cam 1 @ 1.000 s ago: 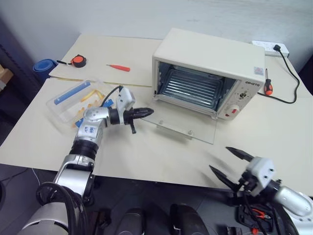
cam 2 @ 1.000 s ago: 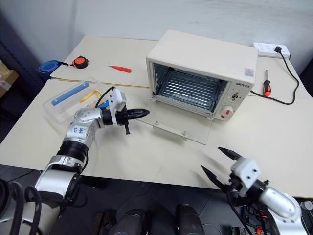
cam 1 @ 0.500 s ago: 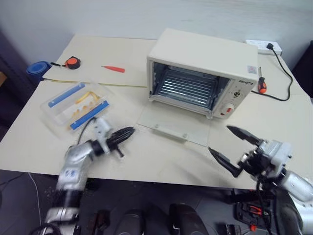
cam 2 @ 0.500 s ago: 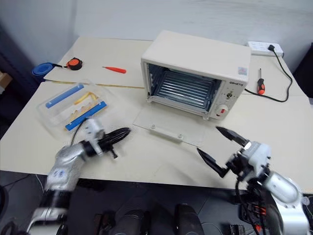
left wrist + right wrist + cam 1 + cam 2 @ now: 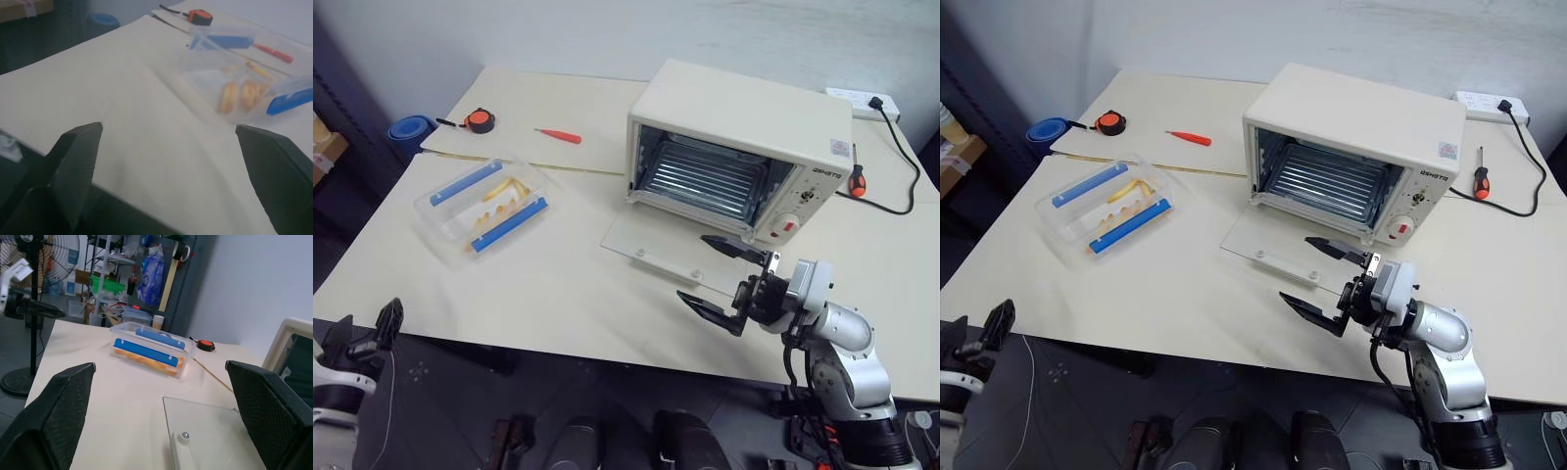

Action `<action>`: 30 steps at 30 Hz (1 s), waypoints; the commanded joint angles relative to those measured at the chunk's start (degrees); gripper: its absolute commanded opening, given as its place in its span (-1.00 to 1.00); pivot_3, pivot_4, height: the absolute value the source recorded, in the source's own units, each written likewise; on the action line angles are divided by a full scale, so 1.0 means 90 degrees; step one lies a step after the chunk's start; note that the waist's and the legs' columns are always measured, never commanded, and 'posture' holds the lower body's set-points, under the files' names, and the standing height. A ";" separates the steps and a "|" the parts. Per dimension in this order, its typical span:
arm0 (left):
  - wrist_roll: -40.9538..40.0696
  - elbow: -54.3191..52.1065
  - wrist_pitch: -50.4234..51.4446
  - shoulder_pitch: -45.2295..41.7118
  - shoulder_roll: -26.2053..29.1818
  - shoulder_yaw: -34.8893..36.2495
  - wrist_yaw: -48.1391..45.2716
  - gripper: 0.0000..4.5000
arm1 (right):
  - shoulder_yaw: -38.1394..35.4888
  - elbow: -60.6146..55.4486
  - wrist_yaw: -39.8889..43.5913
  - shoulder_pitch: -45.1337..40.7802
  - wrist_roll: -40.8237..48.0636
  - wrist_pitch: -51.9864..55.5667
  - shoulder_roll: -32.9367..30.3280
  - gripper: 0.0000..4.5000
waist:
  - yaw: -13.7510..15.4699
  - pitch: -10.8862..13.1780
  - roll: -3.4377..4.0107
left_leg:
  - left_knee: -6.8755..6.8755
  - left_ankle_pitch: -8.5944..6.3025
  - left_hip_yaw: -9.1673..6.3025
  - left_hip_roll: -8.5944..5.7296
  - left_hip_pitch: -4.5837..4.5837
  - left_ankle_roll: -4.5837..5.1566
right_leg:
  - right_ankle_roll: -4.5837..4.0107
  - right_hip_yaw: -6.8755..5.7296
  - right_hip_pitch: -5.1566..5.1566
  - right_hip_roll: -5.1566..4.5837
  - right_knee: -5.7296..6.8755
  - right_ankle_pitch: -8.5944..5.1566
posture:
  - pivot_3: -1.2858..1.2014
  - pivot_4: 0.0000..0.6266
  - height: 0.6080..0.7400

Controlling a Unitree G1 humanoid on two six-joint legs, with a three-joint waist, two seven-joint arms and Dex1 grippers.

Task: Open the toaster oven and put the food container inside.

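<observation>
- The toaster oven (image 5: 739, 157) sits on the bench (image 5: 558, 284) at about 1 o'clock in the head view. Its glass door (image 5: 675, 255) lies flat and open in front of it. Inside I can see a metal rack and no food.
- The food container (image 5: 487, 208) lies on the bench at about 10 o'clock, well apart from the oven. It is a clear box with two blue strips. Yellow fries-like food is inside it. Its lid looks shut, but I cannot be sure.
- So I think the opening step is done. The step in hand is to go and get the box.
- The right pincer (image 5: 722, 282) hangs over the near edge of the glass door, at about 5 o'clock. Its fingers are spread wide and hold nothing.
- The left pincer (image 5: 176, 166) is off the bench edge, at about 8 o'clock. Its fingers are spread wide too, with nothing between them. It points toward the box.
- Next, I think a pincer must reach the box, close on it, keep it level so the food stays in, and slide it onto the rack.
</observation>
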 commanded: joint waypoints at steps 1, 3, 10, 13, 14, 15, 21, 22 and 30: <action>-0.0653 0.0179 0.1299 -0.0971 0.0925 -0.0038 0.0925 0.99 | 0.0034 -0.0027 0.0044 -0.0244 0.0030 -0.0028 -0.0008 1.00 | -0.0036 -0.0001 0.0000 | -0.0002 0.0009 -0.0002 0.0000 0.0000 -0.0018 | 0.0000 -0.0001 -0.0002 0.0001 0.0003 0.0000 | 0.03 -0.52 1.00; -0.0596 0.0710 0.2097 -0.1722 0.1482 -0.0287 0.1420 0.99 | 0.0035 0.0015 0.0029 -0.0338 0.0018 0.0030 -0.0039 1.00 | -0.0046 -0.0001 0.0000 | -0.0001 0.0011 -0.0001 -0.0002 -0.0001 -0.0027 | -0.0001 -0.0001 -0.0010 0.0003 0.0013 0.0000 | 0.03 -0.52 1.00; -0.0193 0.2589 0.3413 -0.3988 0.2028 -0.0898 0.2275 0.99 | 0.0084 0.0020 -0.0078 -0.0381 -0.0114 0.0087 -0.0046 1.00 | -0.0177 -0.0004 0.0000 | -0.0013 0.0019 0.0006 -0.0008 -0.0014 -0.0044 | 0.0000 0.0001 -0.0032 0.0012 0.0036 0.0000 | 0.03 -0.52 1.00; 0.0279 0.3191 0.3457 -0.4423 0.2121 -0.1326 0.2128 0.99 | 0.0097 -0.0089 -0.0174 -0.0285 -0.0147 0.0106 -0.0041 1.00 | -0.0206 -0.0004 0.0000 | -0.0013 0.0019 0.0010 -0.0010 -0.0015 -0.0045 | 0.0001 0.0002 -0.0034 0.0012 0.0036 0.0001 | 0.03 -0.52 1.00; 0.0392 0.3340 0.3463 -0.4543 0.2139 -0.1454 0.2036 0.99 | 0.0100 -0.0122 -0.0189 -0.0252 -0.0154 0.0101 -0.0041 1.00 | -0.0206 -0.0004 -0.0001 | -0.0013 0.0019 0.0012 -0.0010 -0.0015 -0.0045 | 0.0001 0.0003 -0.0034 0.0012 0.0037 0.0001 | 0.03 -0.52 1.00; 0.0494 0.3557 0.3458 -0.4721 0.2121 -0.1572 0.1978 0.86 | 0.0102 -0.0159 -0.0201 -0.0225 -0.0156 0.0094 -0.0040 1.00 | -0.0196 -0.0004 -0.0001 | -0.0013 0.0020 0.0012 -0.0009 -0.0015 -0.0047 | 0.0001 0.0002 -0.0035 0.0013 0.0035 0.0001 | 0.03 -0.52 1.00; 0.1016 0.4360 0.3224 -0.5271 0.2127 -0.1578 0.1827 0.23 | 0.0037 -0.0256 -0.0360 -0.0119 -0.0053 0.0095 0.0054 1.00 | -0.0198 -0.0004 -0.0005 | -0.0007 0.0028 0.0012 -0.0009 -0.0012 -0.0058 | 0.0002 0.0004 -0.0035 0.0011 0.0035 0.0001 | 0.03 -0.52 1.00; 0.1090 0.4416 0.3222 -0.5294 0.2172 -0.1609 0.1730 0.07 | 0.0012 -0.0302 -0.0393 -0.0077 -0.0022 0.0091 0.0064 1.00 | -0.0199 -0.0004 -0.0005 | -0.0009 0.0029 0.0013 -0.0009 -0.0012 -0.0061 | 0.0002 0.0004 -0.0037 0.0012 0.0036 0.0001 | 0.03 -0.52 1.00; 0.1318 0.4401 0.3489 -0.5688 0.3062 -0.2561 -0.0185 -0.89 | -0.0773 -0.0901 -0.0626 0.0956 0.0170 0.0071 -0.0281 1.00 | -0.0167 -0.0002 -0.0008 | -0.0013 0.0031 0.0011 -0.0009 -0.0016 -0.0066 | 0.0001 0.0004 -0.0041 0.0010 0.0055 0.0001 | 0.03 -0.52 1.00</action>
